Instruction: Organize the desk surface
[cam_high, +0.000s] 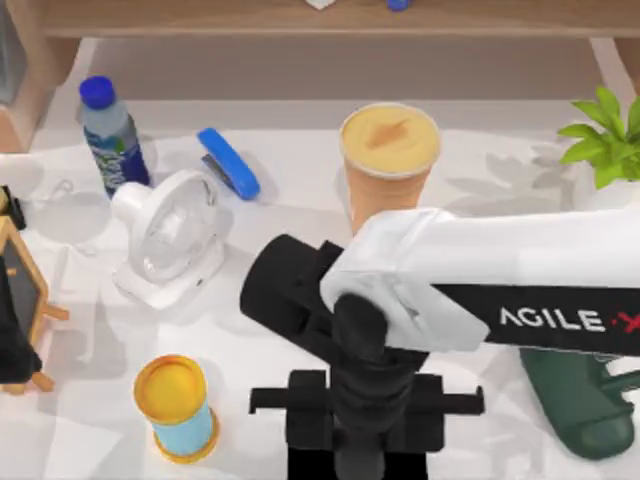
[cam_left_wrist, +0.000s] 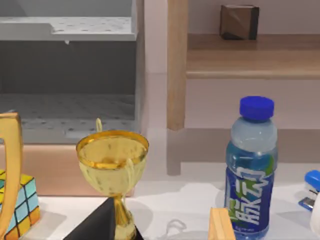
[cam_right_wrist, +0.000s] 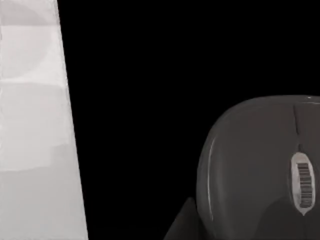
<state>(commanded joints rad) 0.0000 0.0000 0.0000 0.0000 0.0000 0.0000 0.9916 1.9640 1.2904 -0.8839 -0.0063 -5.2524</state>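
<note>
White desk (cam_high: 300, 350) spreads across nearly the whole top view, cluttered from edge to edge. The right arm (cam_high: 520, 270) reaches in from three o'clock, its black wrist hanging over the near middle, above a black mat (cam_high: 305, 420) at about six o'clock. The right gripper (cam_high: 365, 450) points down there, but the wrist hides its fingers, so I cannot tell whether it is spread or clenched, or whether it touches anything. From the right wrist camera I see a grey mouse (cam_right_wrist: 260, 170) lying on the mat (cam_right_wrist: 140, 120), with a strip of desk (cam_right_wrist: 35, 130) beside it.

Around the arm: an orange cup (cam_high: 388, 160) stands at twelve o'clock, just beyond the arm. A blue stapler (cam_high: 228, 162) lies at about eleven, next to a white fan (cam_high: 170, 235). A bottle (cam_high: 110, 135) with a blue cap stands towards ten o'clock. A yellow-topped can (cam_high: 178, 405) stands at about eight. A small wooden easel (cam_high: 25, 300) sits at nine, at the left edge. A dark green thing (cam_high: 575, 395) lies at four o'clock, partly under the arm, and a plant (cam_high: 605, 135) stands at two.

The left wrist camera looks along the desk (cam_left_wrist: 190, 200) at a gold trophy (cam_left_wrist: 114, 170), a colour cube (cam_left_wrist: 22, 200), the bottle (cam_left_wrist: 250, 170), and a wooden shelf (cam_left_wrist: 250, 62) behind with a small brown box (cam_left_wrist: 240, 21) on it.
</note>
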